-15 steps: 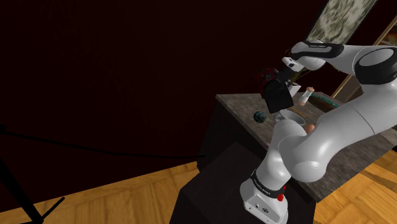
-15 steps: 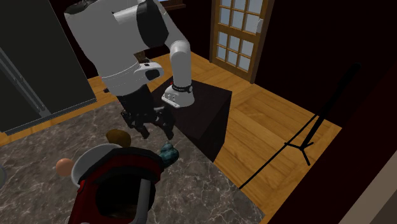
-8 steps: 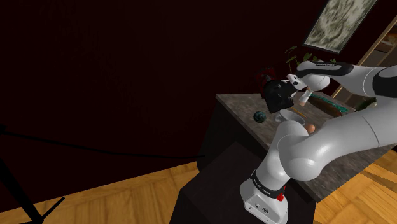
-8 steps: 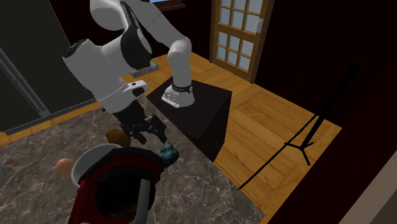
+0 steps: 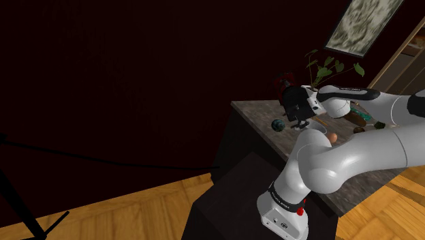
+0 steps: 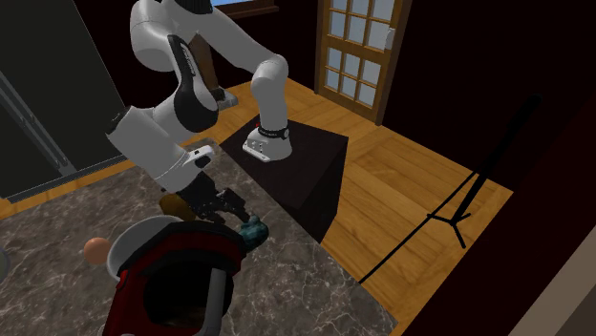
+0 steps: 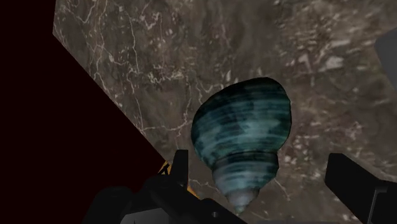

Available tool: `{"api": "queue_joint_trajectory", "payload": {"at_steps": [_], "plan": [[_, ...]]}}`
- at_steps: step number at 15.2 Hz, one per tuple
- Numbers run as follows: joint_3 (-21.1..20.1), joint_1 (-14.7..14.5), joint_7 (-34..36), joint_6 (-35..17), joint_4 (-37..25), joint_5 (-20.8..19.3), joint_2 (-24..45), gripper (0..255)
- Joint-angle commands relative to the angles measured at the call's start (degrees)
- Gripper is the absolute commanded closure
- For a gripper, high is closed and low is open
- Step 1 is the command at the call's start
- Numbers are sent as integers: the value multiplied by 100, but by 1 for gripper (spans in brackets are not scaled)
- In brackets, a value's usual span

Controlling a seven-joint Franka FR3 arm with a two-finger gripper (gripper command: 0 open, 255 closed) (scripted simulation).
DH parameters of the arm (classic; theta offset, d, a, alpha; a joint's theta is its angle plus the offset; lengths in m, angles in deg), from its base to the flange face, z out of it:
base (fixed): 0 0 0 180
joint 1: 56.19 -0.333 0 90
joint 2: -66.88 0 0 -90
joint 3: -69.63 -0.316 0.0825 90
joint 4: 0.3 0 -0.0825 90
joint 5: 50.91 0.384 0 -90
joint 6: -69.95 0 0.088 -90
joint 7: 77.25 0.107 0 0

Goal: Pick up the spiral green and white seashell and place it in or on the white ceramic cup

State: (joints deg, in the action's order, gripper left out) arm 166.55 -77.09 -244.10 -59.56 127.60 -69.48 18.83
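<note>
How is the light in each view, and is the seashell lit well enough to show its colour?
Shoulder view: dim overall, the seashell is only a dark blob. Second exterior view: brighter, yet it looks dark on the marble counter. Wrist view: evenly lit, its teal bands show plainly, without glare.

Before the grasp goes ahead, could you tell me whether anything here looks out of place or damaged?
Nothing stands out. The shell lies whole on the counter, fairly near its edge, with the open gripper above it; nothing is spilled.
</note>
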Motion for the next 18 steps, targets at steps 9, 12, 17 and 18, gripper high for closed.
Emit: {"api": "queue_joint_trajectory", "payload": {"at_steps": [9, 12, 17, 18], "plan": [[403, -397, 67, -462, 154, -146, -84, 0], [403, -397, 67, -462, 154, -146, -84, 0], [402, -395, 66, -461, 155, -145, -84, 255], [403, -396, 66, -460, 153, -145, -85, 255]]}}
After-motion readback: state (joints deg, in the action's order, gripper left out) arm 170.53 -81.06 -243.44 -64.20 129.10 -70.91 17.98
